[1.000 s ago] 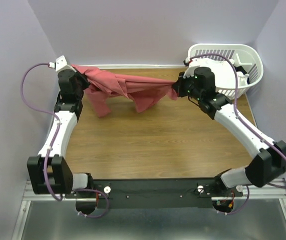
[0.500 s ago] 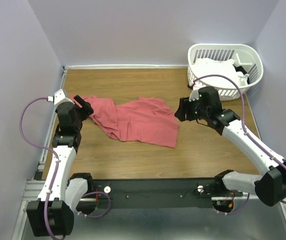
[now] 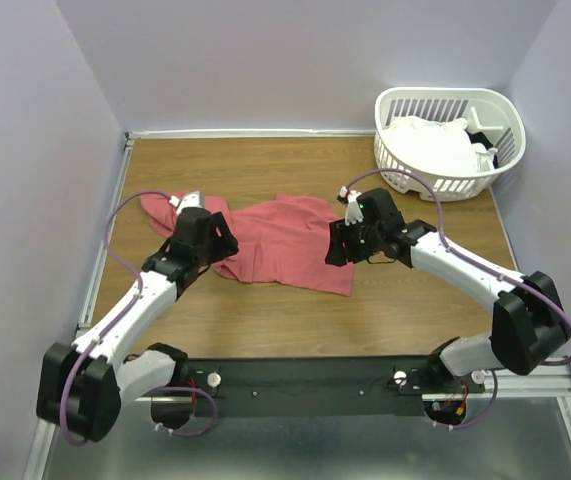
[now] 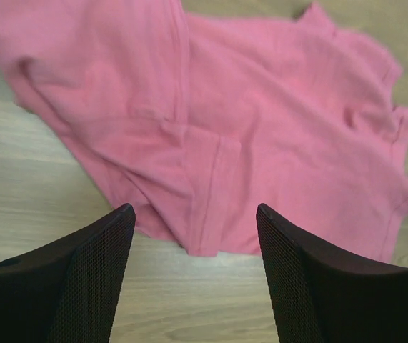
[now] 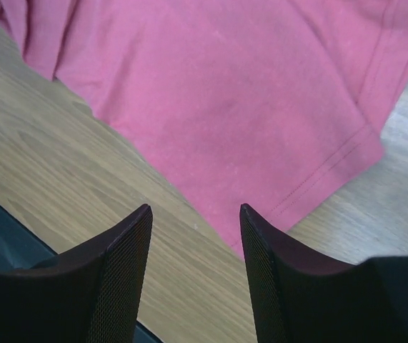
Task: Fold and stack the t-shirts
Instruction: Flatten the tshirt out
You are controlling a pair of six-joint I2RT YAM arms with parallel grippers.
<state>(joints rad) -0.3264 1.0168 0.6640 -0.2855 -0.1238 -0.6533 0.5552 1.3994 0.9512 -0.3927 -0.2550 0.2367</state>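
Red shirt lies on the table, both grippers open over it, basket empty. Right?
No. The basket isn't empty: white shirts lie in it, as the top view shows. The red shirt does lie on the table, left gripper and right gripper open over it.

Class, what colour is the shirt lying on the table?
Coral-red, no print; the shirt shows best in the left wrist view.

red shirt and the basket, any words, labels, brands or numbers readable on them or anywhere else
None can be read.
The coral-red t-shirt is plain, with no print or tag showing in any view.
The white laundry basket shows no label.
Nothing else in view carries legible text.
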